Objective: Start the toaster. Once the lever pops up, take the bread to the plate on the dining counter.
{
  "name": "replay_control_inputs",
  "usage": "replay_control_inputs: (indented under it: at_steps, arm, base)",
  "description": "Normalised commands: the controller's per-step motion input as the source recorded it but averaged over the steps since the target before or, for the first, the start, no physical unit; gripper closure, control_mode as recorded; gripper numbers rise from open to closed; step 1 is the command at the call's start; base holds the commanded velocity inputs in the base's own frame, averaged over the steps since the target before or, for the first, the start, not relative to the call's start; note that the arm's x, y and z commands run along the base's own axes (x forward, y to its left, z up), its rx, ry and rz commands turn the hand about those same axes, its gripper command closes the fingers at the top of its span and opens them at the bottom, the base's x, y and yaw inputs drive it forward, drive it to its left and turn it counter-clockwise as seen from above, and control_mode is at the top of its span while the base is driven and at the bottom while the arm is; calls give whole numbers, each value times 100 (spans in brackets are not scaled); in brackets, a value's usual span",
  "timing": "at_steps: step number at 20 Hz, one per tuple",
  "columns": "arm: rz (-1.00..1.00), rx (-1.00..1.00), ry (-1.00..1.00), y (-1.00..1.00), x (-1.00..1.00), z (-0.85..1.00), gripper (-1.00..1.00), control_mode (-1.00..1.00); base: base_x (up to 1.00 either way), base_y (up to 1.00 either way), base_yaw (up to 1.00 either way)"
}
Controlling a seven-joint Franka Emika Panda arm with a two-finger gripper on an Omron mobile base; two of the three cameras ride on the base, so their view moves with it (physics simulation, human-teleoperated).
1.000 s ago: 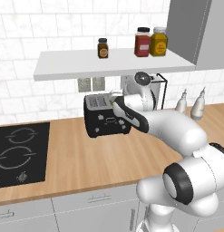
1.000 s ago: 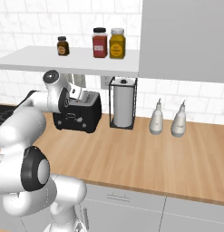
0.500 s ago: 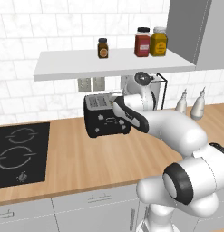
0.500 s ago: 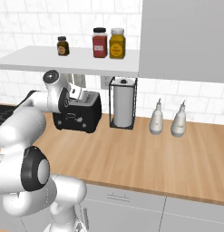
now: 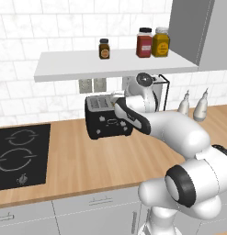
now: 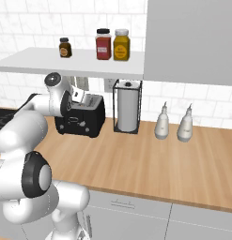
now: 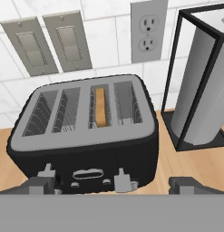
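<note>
Claw [image 7: 111, 183] open, tips cut off; bread [image 7: 100, 107] edge-on in toaster [image 7: 86, 136].

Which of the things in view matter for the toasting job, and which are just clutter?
Job:
toaster
bread, down in a slot
gripper, jaws open in front of the toaster

Lying about:
paper towel holder
two white bottles
three jars on the shelf
cooktop

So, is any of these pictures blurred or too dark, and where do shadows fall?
Hand view: sharp; the toaster slots are clear, with the bread inside one. Left base view: even light, no visible shadow under the shelf. Right base view: no glare, no visible shade behind the paper towel holder.
</note>
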Motion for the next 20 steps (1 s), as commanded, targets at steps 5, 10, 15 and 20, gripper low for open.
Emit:
replay_control_inputs:
  at_steps: [5, 10, 15, 20]
  arm:
    - [0, 0, 0, 0, 0, 0, -100, -100]
    - [0, 0, 0, 0, 0, 0, -100, -100]
    - [0, 0, 0, 0, 0, 0, -100, -100]
    - [0, 0, 0, 0, 0, 0, -100, -100]
  base:
    - [0, 0, 0]
    - [0, 0, 0]
    - [0, 0, 0]
    - [0, 0, 0]
